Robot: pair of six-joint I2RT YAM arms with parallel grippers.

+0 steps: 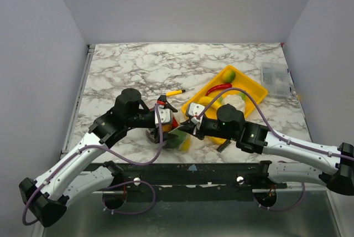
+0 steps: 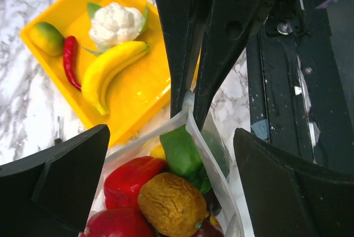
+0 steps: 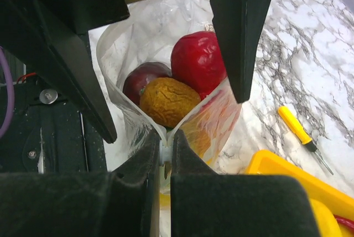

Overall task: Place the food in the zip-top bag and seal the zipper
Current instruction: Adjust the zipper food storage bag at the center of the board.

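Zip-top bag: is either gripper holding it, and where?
The right gripper pinches the zip-top bag at one end of its mouth, where the walls meet; the left gripper is open, holding nothing.

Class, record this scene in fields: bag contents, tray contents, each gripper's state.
In clear plastic zip-top bag: red pepper, green pepper, wrinkled yellow-brown fruit, dark red fruit
In yellow rectangular tray: banana, white cauliflower, red chili, yellow-green fruit
Left gripper: open, at the bag's mouth
Right gripper: shut on the bag's edge
Seal: not yet closed
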